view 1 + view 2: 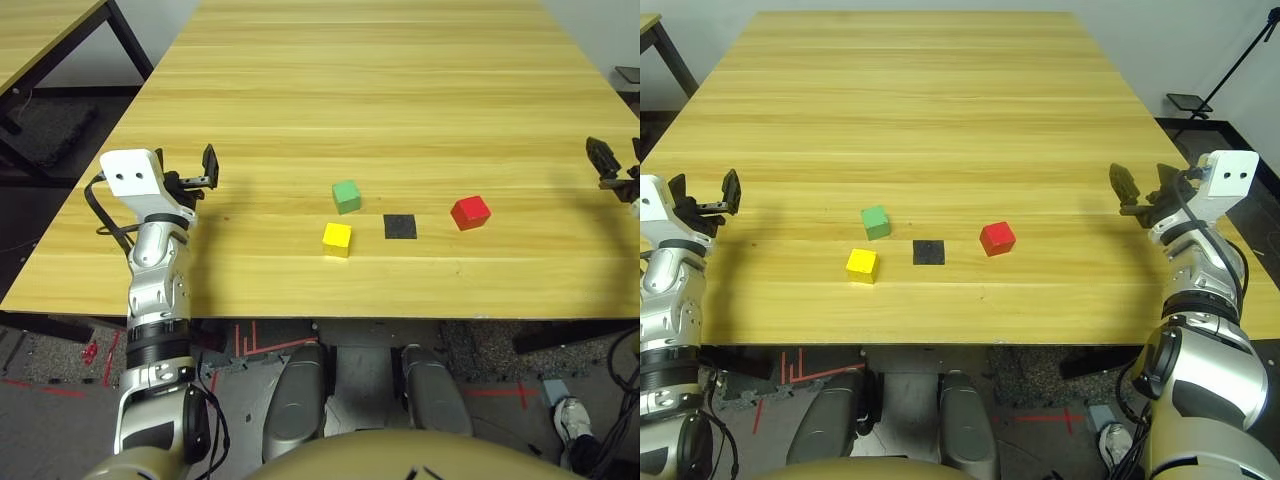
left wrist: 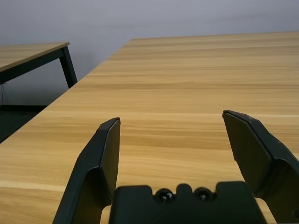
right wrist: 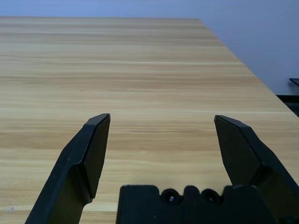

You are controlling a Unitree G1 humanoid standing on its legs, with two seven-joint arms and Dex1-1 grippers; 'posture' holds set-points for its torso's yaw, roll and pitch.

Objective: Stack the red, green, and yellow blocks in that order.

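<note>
Three blocks lie apart near the front edge of the wooden table. The green block is left of centre, with the yellow block just in front of it. Further right lies the red block. My left gripper hovers open and empty at the table's left edge, well left of the blocks. At the right edge my right gripper is also open and empty, well right of the red block. In each wrist view the fingers stand wide apart over bare wood.
A flat black square patch lies on the table between the yellow and red blocks. A second table stands off to the far left. A black stand is beyond the table's right side.
</note>
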